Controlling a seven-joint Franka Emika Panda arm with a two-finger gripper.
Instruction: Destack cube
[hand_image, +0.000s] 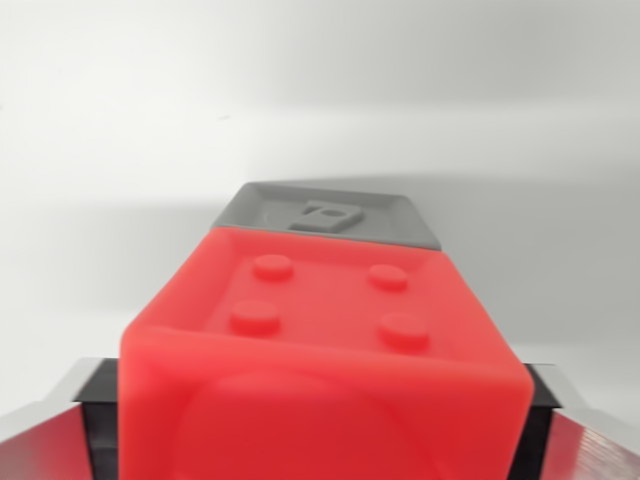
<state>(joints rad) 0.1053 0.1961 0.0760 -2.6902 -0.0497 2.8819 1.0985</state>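
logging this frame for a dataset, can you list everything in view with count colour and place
red cube: 1, red, four round studs on its upper face, centre and lower part of the wrist view, between the pincer fingers
grey cube: 1, grey, raised mark on its visible face, just beyond the red cube, partly hidden by it
surface: 1, white, plain, fills the background
pincer: 1, its fingers black with metallic parts, at the lower left and lower right corners of the wrist view, flanking the red cube; contact looks likely but the blur leaves it uncertain
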